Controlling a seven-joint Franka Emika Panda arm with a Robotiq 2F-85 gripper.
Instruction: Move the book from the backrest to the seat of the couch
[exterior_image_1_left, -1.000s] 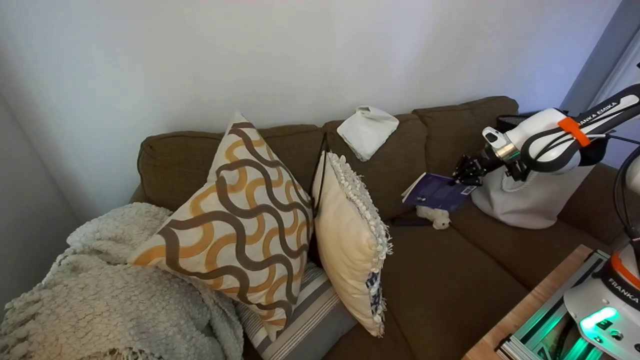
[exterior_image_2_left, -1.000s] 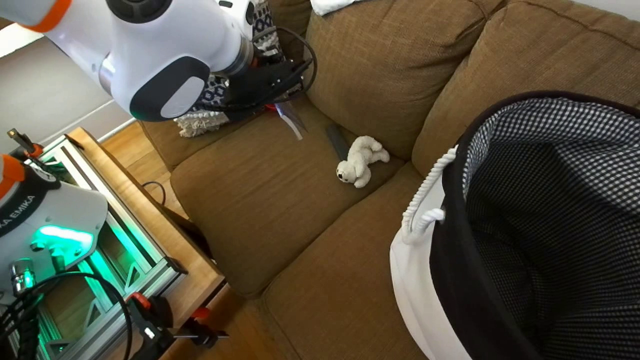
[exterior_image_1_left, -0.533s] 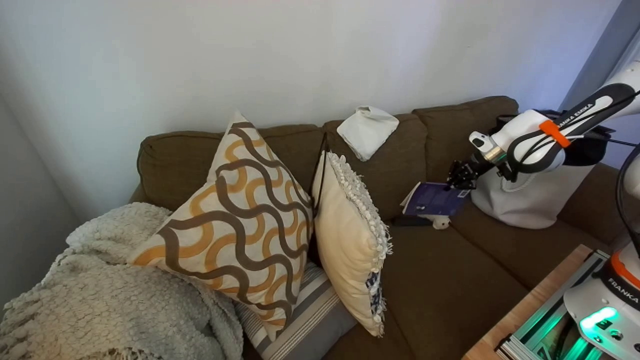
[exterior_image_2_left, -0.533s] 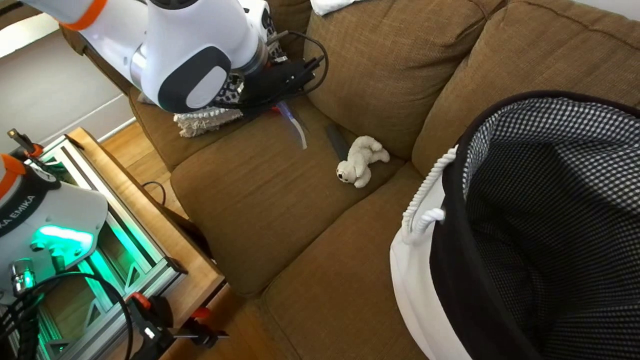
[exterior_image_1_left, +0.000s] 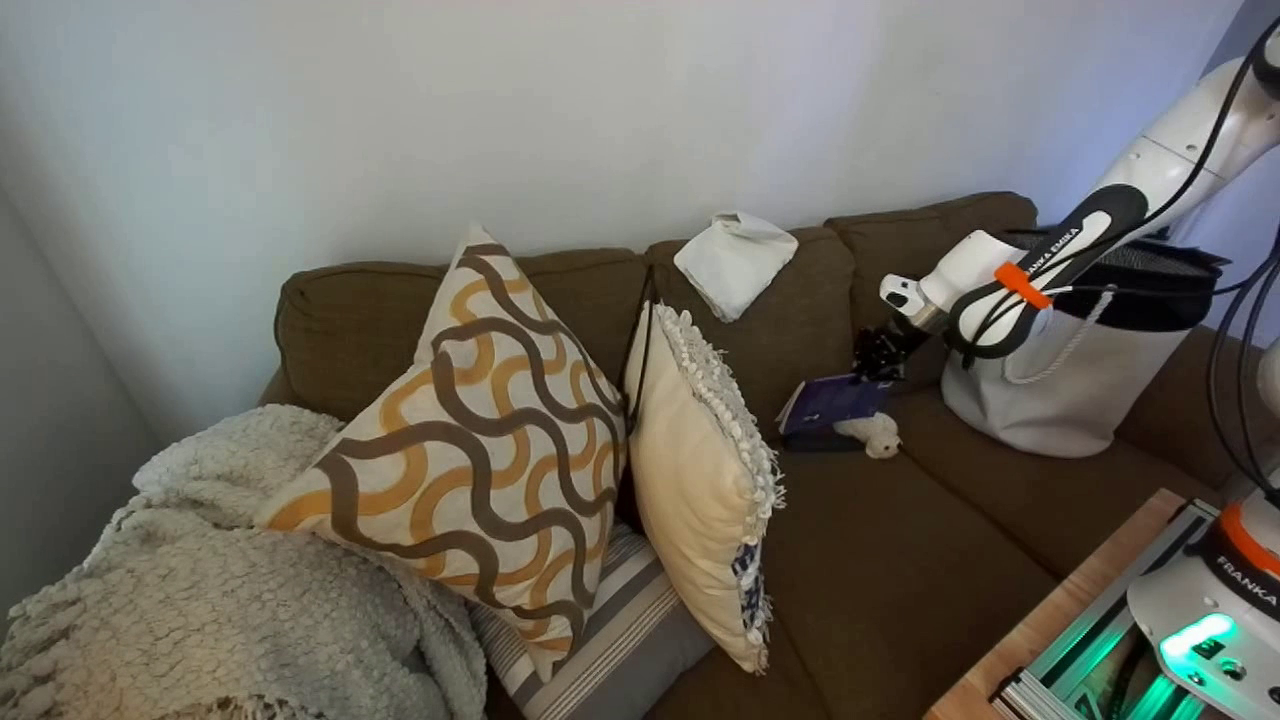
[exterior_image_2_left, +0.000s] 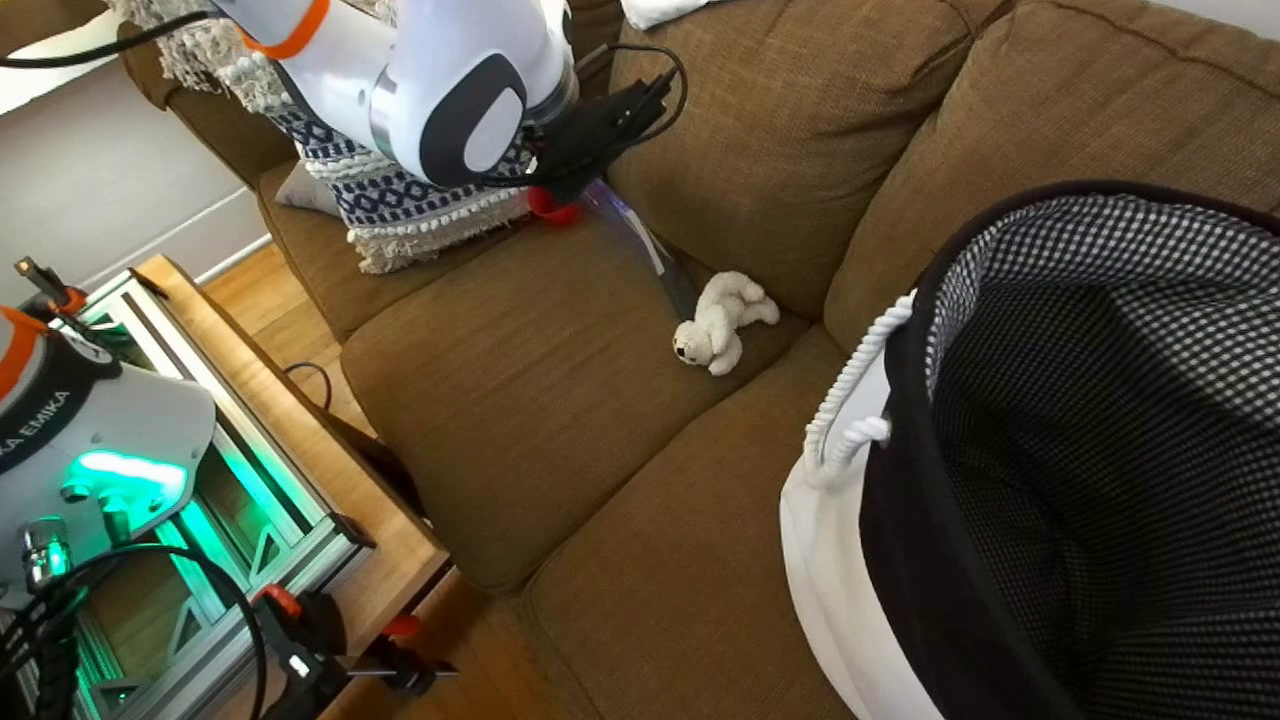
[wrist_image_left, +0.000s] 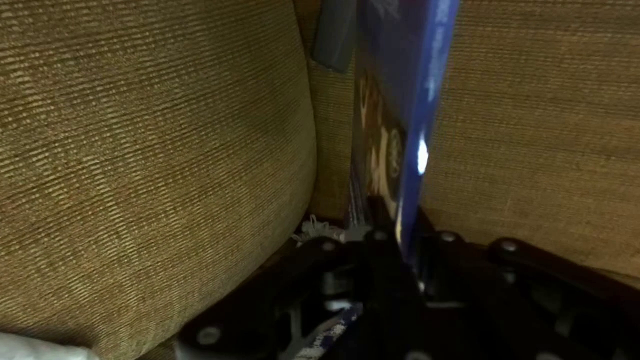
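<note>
The purple book (exterior_image_1_left: 832, 402) is held tilted above the seat (exterior_image_1_left: 900, 540), near the foot of the backrest (exterior_image_1_left: 805, 330) of the olive-brown couch. My gripper (exterior_image_1_left: 876, 368) is shut on one edge of it. In an exterior view the book (exterior_image_2_left: 628, 222) shows edge-on below the gripper (exterior_image_2_left: 585, 180), which is mostly hidden by the wrist. In the wrist view the book (wrist_image_left: 390, 90) stands between the dark fingers (wrist_image_left: 400, 230), with the backrest cushion (wrist_image_left: 150, 150) to its left. I cannot tell if the book's lower edge touches anything.
A white plush toy (exterior_image_2_left: 722, 320) and a dark flat item (exterior_image_2_left: 676, 282) lie on the seat by the book. A white basket (exterior_image_1_left: 1060, 400) stands on the seat. Pillows (exterior_image_1_left: 700, 480) lean nearby. A white cloth (exterior_image_1_left: 735, 262) hangs on the backrest.
The gripper has carried the book left and down in an exterior view, over the dark item. The plush toy is uncovered there again. The grip stays shut.
</note>
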